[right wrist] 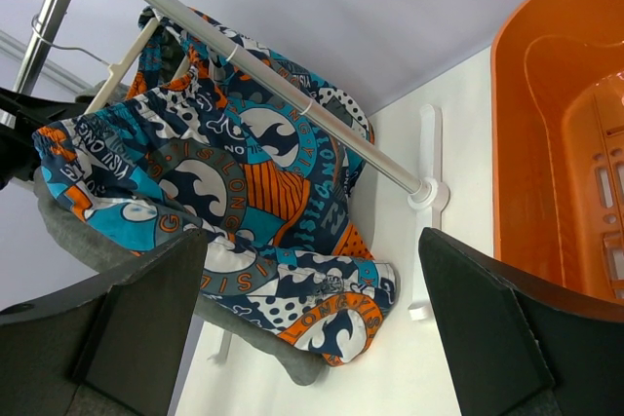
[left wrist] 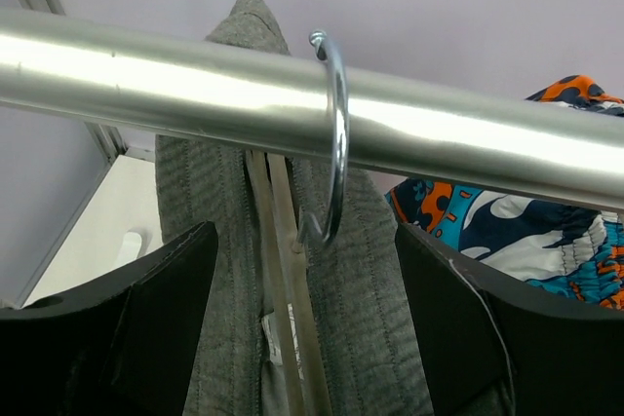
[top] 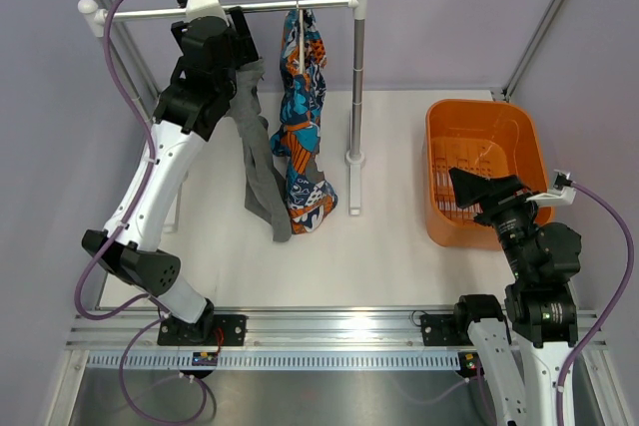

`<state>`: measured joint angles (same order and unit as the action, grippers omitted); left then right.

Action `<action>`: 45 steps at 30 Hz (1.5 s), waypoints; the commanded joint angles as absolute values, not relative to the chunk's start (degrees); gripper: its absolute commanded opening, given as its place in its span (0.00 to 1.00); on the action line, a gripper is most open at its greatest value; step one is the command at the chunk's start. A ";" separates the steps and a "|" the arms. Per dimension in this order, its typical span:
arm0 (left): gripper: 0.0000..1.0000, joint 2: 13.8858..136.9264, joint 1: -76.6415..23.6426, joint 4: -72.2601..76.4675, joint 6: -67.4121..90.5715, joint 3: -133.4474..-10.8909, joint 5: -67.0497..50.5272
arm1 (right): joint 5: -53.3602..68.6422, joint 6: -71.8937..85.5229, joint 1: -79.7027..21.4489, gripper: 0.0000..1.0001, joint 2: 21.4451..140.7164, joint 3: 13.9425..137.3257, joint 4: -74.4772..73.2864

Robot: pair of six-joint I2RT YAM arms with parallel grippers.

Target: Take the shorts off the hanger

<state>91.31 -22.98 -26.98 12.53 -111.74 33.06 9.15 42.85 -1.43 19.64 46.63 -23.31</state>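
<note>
The shorts [top: 303, 117], in teal, orange, white and black print, hang from the rail [top: 260, 10] on a cream hanger [top: 298, 42]. In the right wrist view the shorts [right wrist: 224, 192] hang with both legs down, and the hanger [right wrist: 125, 63] shows at their top. My left gripper [top: 240, 37] is open just under the rail, to the left of the shorts. Its fingers [left wrist: 127, 319] stand either side of a grey garment [left wrist: 375, 280] on its own hanger with a metal hook [left wrist: 336, 143]. The shorts [left wrist: 526, 231] show at that view's right edge. My right gripper [top: 479, 190] is open and empty, far right of the shorts.
The rack's upright post [top: 356, 87] stands just right of the shorts on a white foot. An orange basket [top: 439, 147] sits at the right, beside my right gripper; it also shows in the right wrist view [right wrist: 526, 163]. The grey garment [top: 255, 147] hangs down beside the shorts.
</note>
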 commanded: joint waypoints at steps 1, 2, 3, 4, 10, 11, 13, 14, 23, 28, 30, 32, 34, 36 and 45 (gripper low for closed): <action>0.76 90.97 -22.94 -24.08 11.43 -113.29 35.60 | 9.32 42.45 -1.14 1.00 19.51 46.67 -23.38; 0.72 90.88 -22.94 -24.08 11.43 -113.29 35.68 | 9.40 42.54 -1.14 1.00 19.42 46.50 -23.38; 0.69 90.88 -22.94 -24.17 11.43 -113.29 35.60 | 9.40 42.63 -1.23 1.00 19.42 46.41 -23.29; 0.66 90.79 -22.94 -24.17 11.34 -113.29 35.42 | 9.32 42.63 -1.23 1.00 19.42 46.23 -23.12; 0.51 91.32 -22.85 -24.52 10.37 -113.03 35.68 | 9.32 43.07 -1.23 1.00 19.42 46.14 -23.03; 0.50 91.23 -22.94 -24.43 10.28 -112.85 35.77 | 9.40 43.15 -1.14 1.00 19.42 46.14 -23.03; 0.46 91.32 -22.85 -24.43 10.20 -112.76 35.42 | 9.40 42.98 -1.23 0.99 19.34 46.23 -23.11; 0.45 91.41 -22.94 -24.52 10.20 -112.76 35.42 | 9.40 42.89 -1.23 1.00 19.25 46.23 -23.29; 0.16 91.41 -22.94 -23.99 9.41 -113.38 33.14 | 9.23 42.54 -1.14 0.99 19.16 46.49 -23.64; 0.00 90.35 -22.94 -24.61 8.70 -114.26 32.70 | 9.58 42.36 -1.23 1.00 19.60 46.58 -23.29; 0.00 89.83 -22.94 -24.70 8.26 -115.13 32.43 | 9.84 42.36 -1.23 0.99 20.04 46.67 -23.12; 0.00 89.56 -22.85 -25.13 8.17 -116.01 32.26 | 10.11 42.28 -1.23 0.99 20.21 46.67 -22.77; 0.00 89.21 -22.94 -25.66 8.09 -117.33 31.64 | 10.28 42.36 -1.23 0.99 20.57 46.76 -22.50; 0.00 89.03 -22.94 -25.93 7.91 -118.30 30.77 | 10.72 42.19 -1.23 0.99 20.92 46.84 -22.15; 0.00 87.02 -23.03 -27.33 6.94 -122.43 28.30 | 10.90 41.40 -1.23 1.00 21.97 47.64 -21.89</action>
<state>90.91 -22.98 -32.21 7.77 -119.26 29.87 9.74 42.35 -1.43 21.19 46.26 -23.86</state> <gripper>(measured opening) 0.033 0.993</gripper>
